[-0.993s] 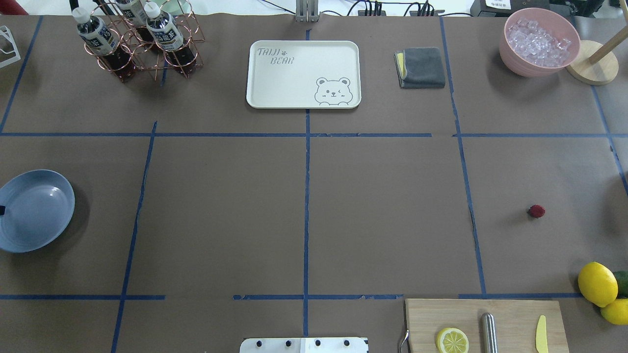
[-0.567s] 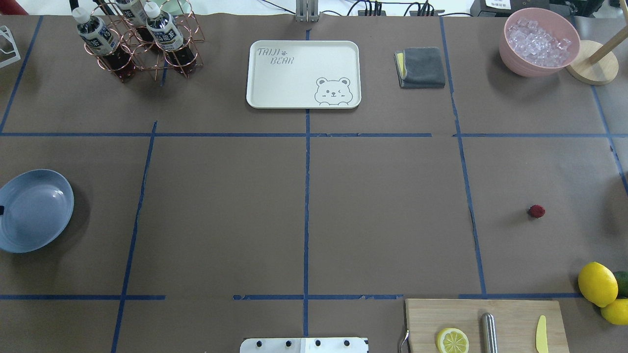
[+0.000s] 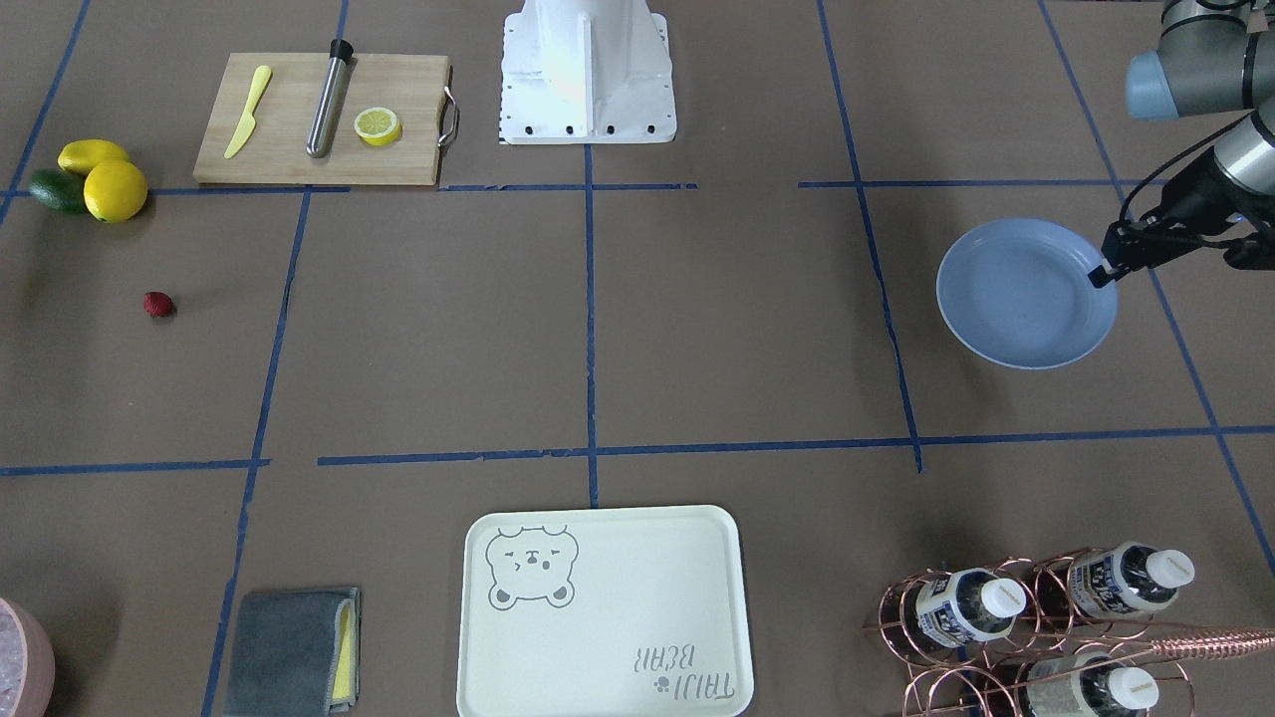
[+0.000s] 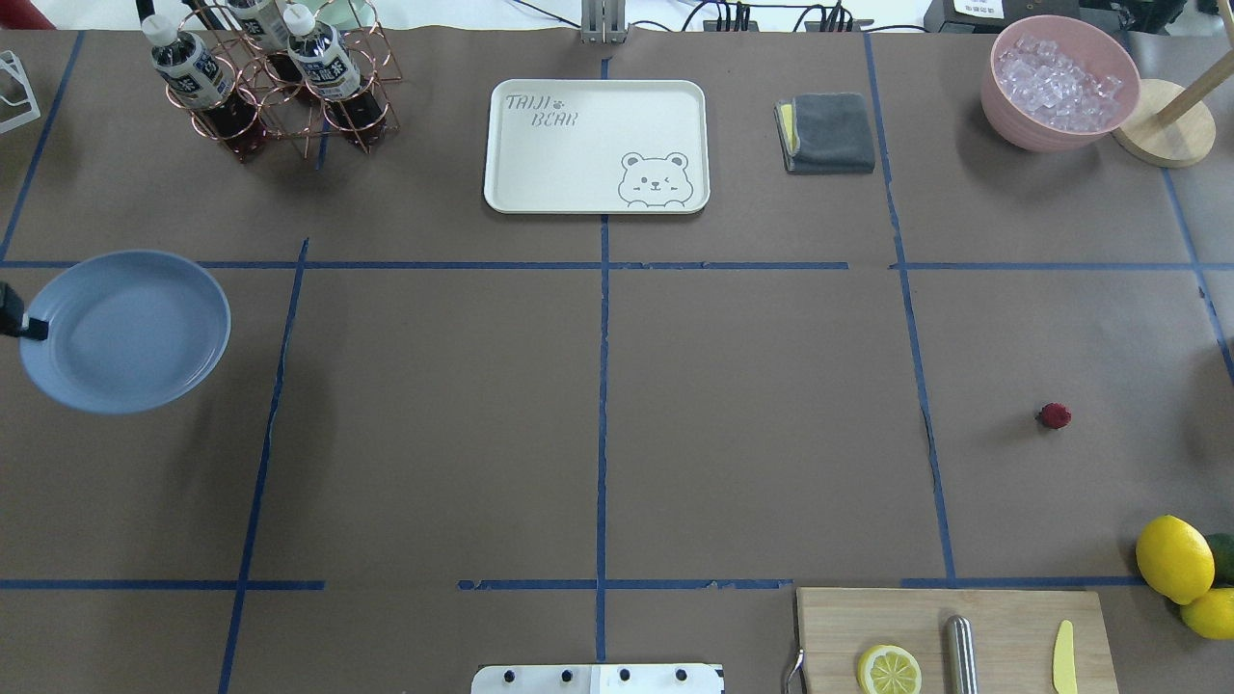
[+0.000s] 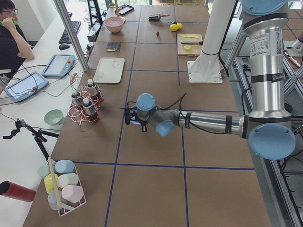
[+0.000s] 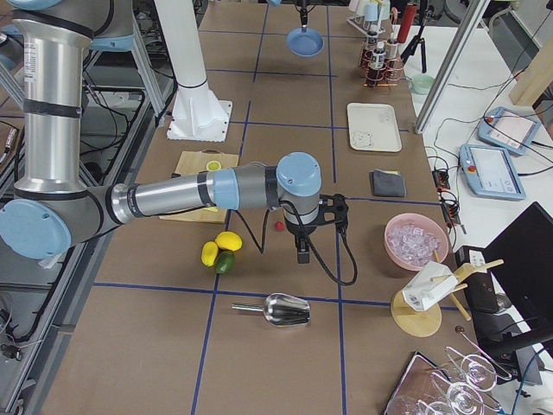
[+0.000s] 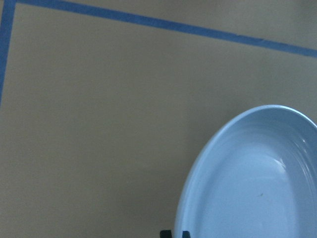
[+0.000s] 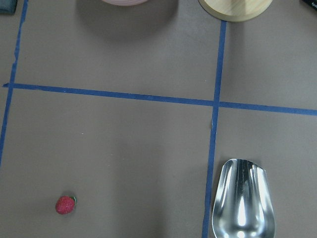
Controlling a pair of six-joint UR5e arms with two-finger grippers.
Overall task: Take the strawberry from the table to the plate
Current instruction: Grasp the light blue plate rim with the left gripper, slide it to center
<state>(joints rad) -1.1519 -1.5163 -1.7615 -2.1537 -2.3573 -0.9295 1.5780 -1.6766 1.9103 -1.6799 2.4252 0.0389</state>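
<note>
The light-blue plate (image 4: 125,333) hangs a little above the table (image 4: 752,405) at its left side, casting a shadow below. My left gripper (image 4: 21,326) is shut on the plate's rim; the front-facing view shows the gripper (image 3: 1104,271) pinching the plate (image 3: 1026,294) at its edge. The strawberry (image 4: 1054,415) lies alone on the table at the far right, and the right wrist view has the strawberry (image 8: 65,205) at lower left. My right gripper (image 6: 301,254) hovers beside the strawberry (image 6: 279,226) in the exterior right view only, and it is wide open.
A cream bear tray (image 4: 596,145), a bottle rack (image 4: 270,77), a grey cloth (image 4: 827,132) and a pink bowl (image 4: 993,92) of ice line the far side. Lemons (image 4: 1173,557) and a cutting board (image 4: 1012,617) sit near right. A metal scoop (image 8: 242,198) lies close to the strawberry.
The plate has risen off the table and moved away from the robot and inward, held by my left gripper. The strawberry has not moved.
</note>
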